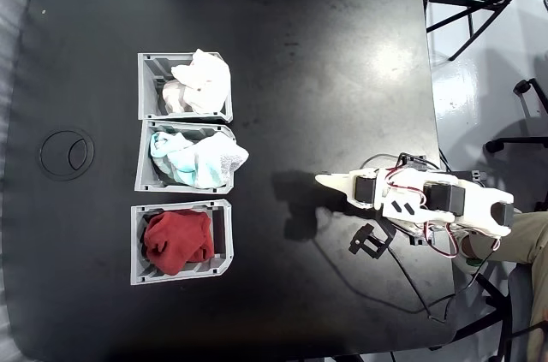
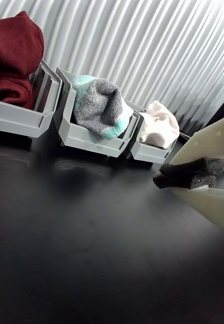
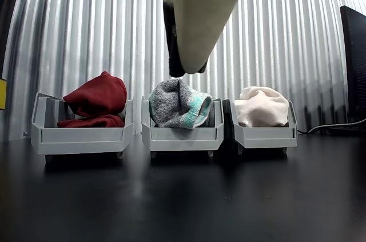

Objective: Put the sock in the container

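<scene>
Off-white knit: the sock point(image 1: 202, 80) lies bundled in the container point(image 1: 151, 66), the grey ribbed bin at the top of a column of three in the fixed view. Just below stands the middle bin point(image 1: 150, 169) with the teal-and-white cloth point(image 1: 201, 159) spilling over its right rim; lowest, the third bin point(image 1: 137, 246) with the dark red cloth point(image 1: 178, 241). All rest on the black table point(image 1: 325, 54). My gripper point(image 1: 322, 180) sits well to the right of the bins, tip pointing toward them, carrying nothing; my jaws are shut.

Wrist view: the sock point(image 2: 159, 125) mounds above the container point(image 2: 147, 152), farthest right in the row. The teal-and-white cloth point(image 2: 99, 107) is in the centre, the dark red cloth point(image 2: 13, 55) at left. My gripper point(image 2: 185, 184) enters at the right edge, its two pale fingers point(image 2: 208, 144) angled together on the dark foam pad, nothing between them.

Other view: the sock point(image 3: 262, 106) fills the container point(image 3: 263, 135) at right. The teal-and-white cloth point(image 3: 178, 104) is centred, the dark red cloth point(image 3: 94, 99) left. One pale finger point(image 3: 200, 7) hangs from the top edge.
</scene>
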